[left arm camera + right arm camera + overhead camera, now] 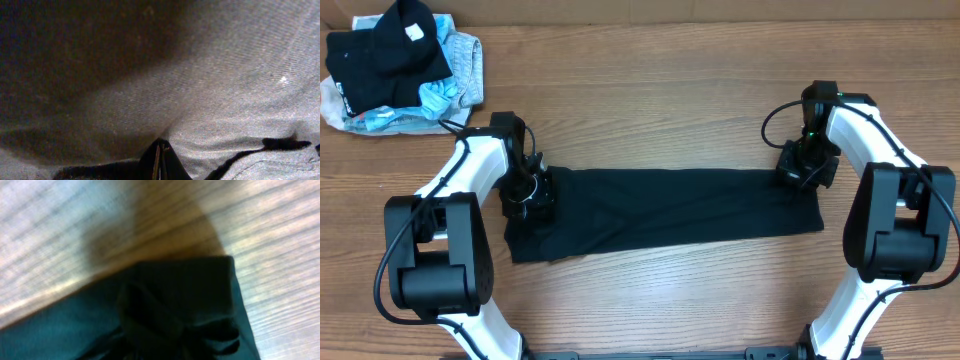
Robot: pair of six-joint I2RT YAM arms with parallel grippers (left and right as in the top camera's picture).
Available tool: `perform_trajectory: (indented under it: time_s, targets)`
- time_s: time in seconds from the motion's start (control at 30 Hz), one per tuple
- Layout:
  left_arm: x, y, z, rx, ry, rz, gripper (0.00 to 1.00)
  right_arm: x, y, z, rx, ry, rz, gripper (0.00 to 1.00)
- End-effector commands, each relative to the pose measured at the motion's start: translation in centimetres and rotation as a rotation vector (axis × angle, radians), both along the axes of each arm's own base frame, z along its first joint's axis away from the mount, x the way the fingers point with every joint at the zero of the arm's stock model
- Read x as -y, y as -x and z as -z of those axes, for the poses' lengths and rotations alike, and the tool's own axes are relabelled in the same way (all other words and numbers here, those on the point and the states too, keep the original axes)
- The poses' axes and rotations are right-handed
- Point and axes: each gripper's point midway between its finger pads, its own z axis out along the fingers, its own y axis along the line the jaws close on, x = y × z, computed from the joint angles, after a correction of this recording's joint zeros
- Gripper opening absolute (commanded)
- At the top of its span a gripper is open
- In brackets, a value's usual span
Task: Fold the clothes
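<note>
The clothes (660, 210) lie as a long black strip across the middle of the table. My left gripper (528, 197) sits on the strip's left end. In the left wrist view its fingertips (160, 155) are pressed together, shut on the clothes (225, 75), whose fabric fills the frame. My right gripper (805, 168) is at the strip's far right corner. In the right wrist view the dark cloth (175, 290) puckers into folds at the jaws (195, 350), which are partly open; the fingers themselves are lost in the dark fabric.
A heap of other garments lies at the back left corner: a black one with a white label (390, 50) on top of pale blue and grey ones (460, 65). Bare wooden table (670, 100) surrounds the strip.
</note>
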Motion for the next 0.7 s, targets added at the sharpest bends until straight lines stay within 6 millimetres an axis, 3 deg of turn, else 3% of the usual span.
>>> perform_trajectory:
  time_s: [0.0,0.07,0.23,0.5,0.67]
  targets:
    - [-0.4,0.4,0.6,-0.024,-0.013,-0.013,0.04,0.7,-1.5,-2.8,0.054,0.036,0.000,0.26]
    - [-0.4,0.4,0.6,-0.024,-0.014,-0.013,0.04,1.0,-1.1,-3.6,0.030,0.049,-0.003,0.35]
    - [-0.4,0.4,0.6,-0.023,-0.014,-0.012,0.04,1.2,-0.3,-4.6,-0.009,0.060,0.000,0.37]
    - [-0.4,0.6,0.3,-0.026,-0.009,0.016,0.04,1.0,2.0,-5.0,-0.104,0.060,0.033,0.04]
    - [-0.4,0.1,-0.3,-0.022,-0.009,0.017,0.04,0.9,4.0,-5.5,-0.186,0.073,0.088,0.04]
